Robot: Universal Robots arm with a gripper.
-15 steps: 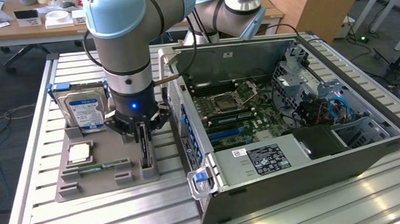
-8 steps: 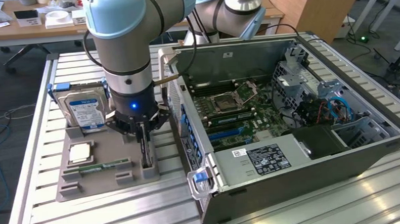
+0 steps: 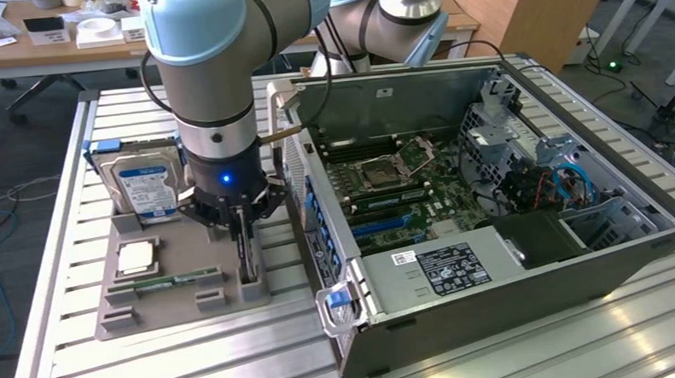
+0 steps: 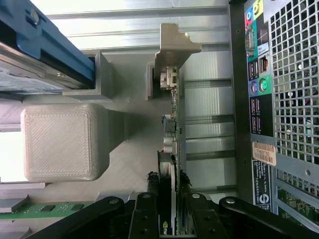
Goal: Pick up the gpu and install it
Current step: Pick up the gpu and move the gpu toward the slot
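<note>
The gpu [image 3: 245, 254] is a thin dark card standing on edge in a slot of the grey holder tray [image 3: 149, 315], just beside the open computer case [image 3: 486, 191]. My gripper [image 3: 242, 219] reaches straight down onto the card's top edge. In the wrist view the gpu [image 4: 173, 114] runs away from me with its pale metal bracket [image 4: 172, 50] at the far end. My gripper [image 4: 168, 188] has its black fingers [image 4: 151, 191] pressed against both faces of the card, shut on it. The card still sits in its slot.
On the same tray stand a silver hard drive [image 3: 143, 185] with a blue-white label, a square processor [image 3: 135, 258] and a green memory stick [image 3: 165, 282]. The case's rear port panel [image 4: 259, 89] lies close beside the card. The motherboard [image 3: 389, 187] is exposed inside the case.
</note>
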